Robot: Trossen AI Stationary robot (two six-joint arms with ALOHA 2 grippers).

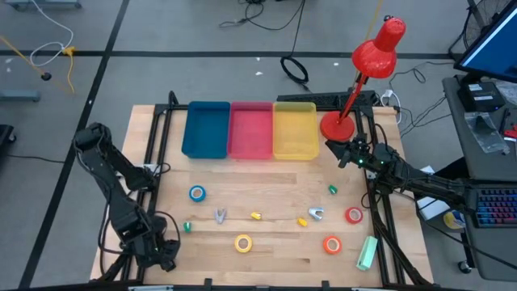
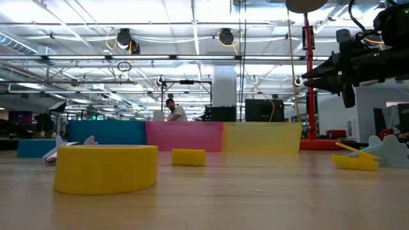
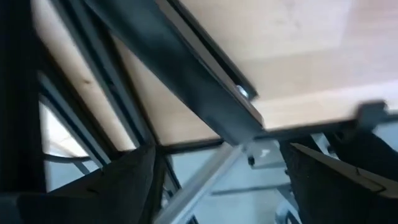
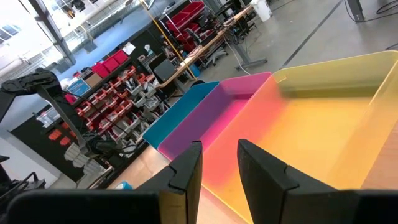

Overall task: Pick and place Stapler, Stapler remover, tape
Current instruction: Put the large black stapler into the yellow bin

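Looking down, your bins:
Blue plastic bin (image 1: 206, 129): holds nothing
Pink plastic bin (image 1: 251, 129): holds nothing
Yellow plastic bin (image 1: 295, 129): holds nothing
Left jaws: wide apart
Right jaws: narrowly parted, gripping nothing

No legible text or labels anywhere.

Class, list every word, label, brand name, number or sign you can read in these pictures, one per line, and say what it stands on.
None can be read.
Blue, pink and yellow plastic bins: no labels show.
Ring-shaped tape rolls: no print shows.
Red desk lamp: no marking shows.
Computer screen and keyboard: too small to read.
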